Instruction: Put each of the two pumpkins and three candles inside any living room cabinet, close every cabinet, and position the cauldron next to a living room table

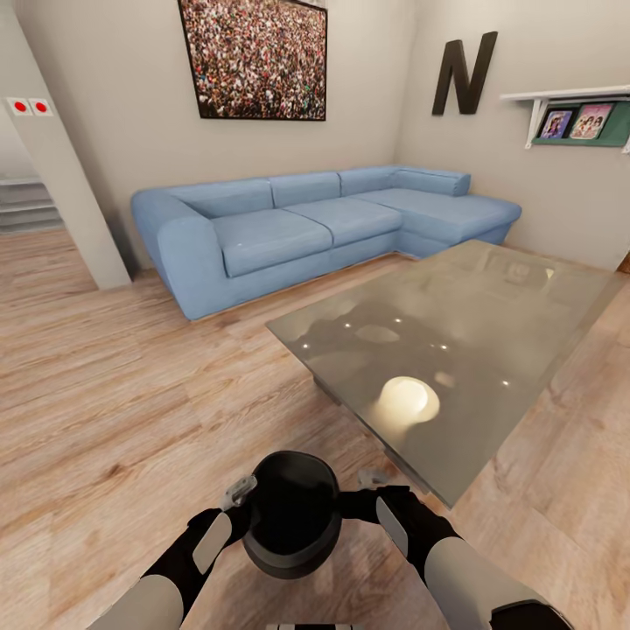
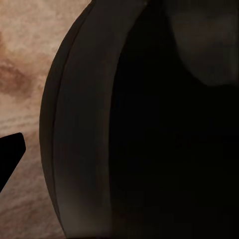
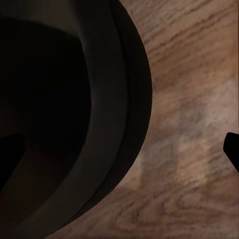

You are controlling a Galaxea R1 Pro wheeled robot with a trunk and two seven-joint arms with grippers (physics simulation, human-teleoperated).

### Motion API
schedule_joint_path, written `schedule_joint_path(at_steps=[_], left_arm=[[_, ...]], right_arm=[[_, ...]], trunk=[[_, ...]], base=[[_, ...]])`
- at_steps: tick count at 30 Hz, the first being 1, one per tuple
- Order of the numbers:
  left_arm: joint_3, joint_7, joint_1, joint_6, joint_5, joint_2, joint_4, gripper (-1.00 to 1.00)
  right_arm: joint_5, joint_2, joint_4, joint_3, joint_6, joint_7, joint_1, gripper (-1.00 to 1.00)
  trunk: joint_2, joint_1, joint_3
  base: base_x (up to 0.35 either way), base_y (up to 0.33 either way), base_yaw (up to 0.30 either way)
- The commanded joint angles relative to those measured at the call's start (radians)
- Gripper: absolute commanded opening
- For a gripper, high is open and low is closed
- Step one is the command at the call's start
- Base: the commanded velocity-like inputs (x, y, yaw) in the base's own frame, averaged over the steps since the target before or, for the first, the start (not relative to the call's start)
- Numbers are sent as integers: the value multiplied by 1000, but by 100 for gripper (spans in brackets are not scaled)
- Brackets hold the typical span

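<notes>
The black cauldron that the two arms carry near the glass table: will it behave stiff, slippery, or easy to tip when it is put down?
The cauldron looks like a rigid thick-walled pot, so it probably keeps its shape. Its smooth dark wall may slip, which would fit using the left pincer and right pincer at opposite sides. Wide and squat, it should stand steadily beside the table.

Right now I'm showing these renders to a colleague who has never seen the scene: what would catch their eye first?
Probably the black cauldron, held low in front of the robot between the left gripper and the right gripper above the wood plank floor. Just beyond it stands a glossy glass-topped table, and behind that a long blue corner sofa runs along the wall under a big framed crowd picture.
</notes>
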Motion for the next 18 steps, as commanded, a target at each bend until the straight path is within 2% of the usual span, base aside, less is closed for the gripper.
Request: schedule_joint_path(at_steps=[1, 18], left_arm=[[2, 7, 0, 6, 9, 0, -3, 100], [5, 12, 0, 8, 11, 1, -3, 100]], right_arm=[[-10, -1, -2, 7, 5, -2, 0, 100], [-10, -1, -2, 7, 5, -2, 0, 100]], trunk=[[0, -1, 3], [4, -8, 69]], base=[[0, 0, 0], [0, 0, 0]])
